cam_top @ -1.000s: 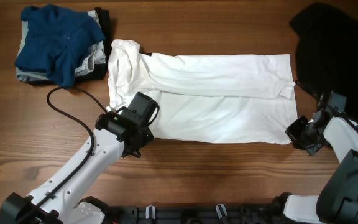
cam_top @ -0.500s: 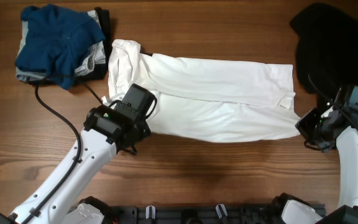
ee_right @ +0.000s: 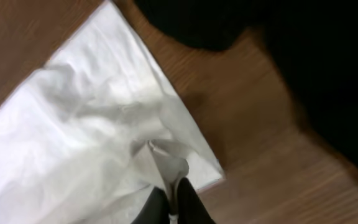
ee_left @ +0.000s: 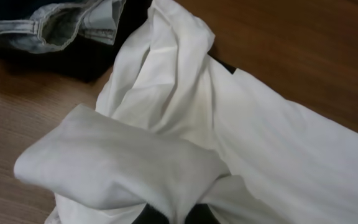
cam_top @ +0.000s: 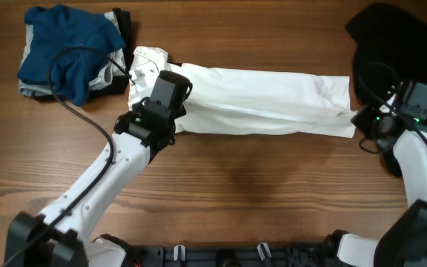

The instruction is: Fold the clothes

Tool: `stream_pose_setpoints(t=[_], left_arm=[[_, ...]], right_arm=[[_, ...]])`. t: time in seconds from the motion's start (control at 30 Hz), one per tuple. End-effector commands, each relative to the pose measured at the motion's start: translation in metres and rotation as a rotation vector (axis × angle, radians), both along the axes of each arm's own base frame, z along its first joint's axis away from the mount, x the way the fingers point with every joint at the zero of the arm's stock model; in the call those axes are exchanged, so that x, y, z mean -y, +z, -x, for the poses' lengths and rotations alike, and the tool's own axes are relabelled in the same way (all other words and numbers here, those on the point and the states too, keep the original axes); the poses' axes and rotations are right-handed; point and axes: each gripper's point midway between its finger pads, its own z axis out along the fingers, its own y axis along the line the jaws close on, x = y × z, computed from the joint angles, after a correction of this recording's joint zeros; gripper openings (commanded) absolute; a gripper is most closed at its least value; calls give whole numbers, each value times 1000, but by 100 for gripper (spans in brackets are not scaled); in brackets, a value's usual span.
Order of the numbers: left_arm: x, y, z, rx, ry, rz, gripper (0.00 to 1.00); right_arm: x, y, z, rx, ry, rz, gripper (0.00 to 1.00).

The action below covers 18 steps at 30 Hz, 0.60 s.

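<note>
My left jaws pinch one end of the white T-shirt [cam_top: 258,100], my right jaws the other; it lies as a long band between them on the worktop [cam_top: 236,193], black garment [cam_top: 399,44] just beyond my right jaws

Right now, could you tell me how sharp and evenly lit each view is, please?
Overhead: sharp and evenly lit, white T-shirt creases clear, no glare. Left wrist: slightly soft, the nearest fold bright and low in detail. Right wrist: blurred throughout; the black garment is a featureless dark mass.
</note>
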Motion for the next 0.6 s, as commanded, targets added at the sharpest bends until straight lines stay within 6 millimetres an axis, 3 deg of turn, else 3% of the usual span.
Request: stream_pose_setpoints(t=[0.0, 0.4, 0.57], left_arm=[[-3, -20, -27, 12, -14, -56, 4], [-14, -56, -74, 83, 53, -24, 6], [-23, -54, -82, 112, 80, -13, 9]], right_arm=[[-15, -11, -30, 37, 67, 6, 4], [-17, -37, -75, 131, 102, 39, 6], [-26, -36, -92, 187, 128, 54, 9]])
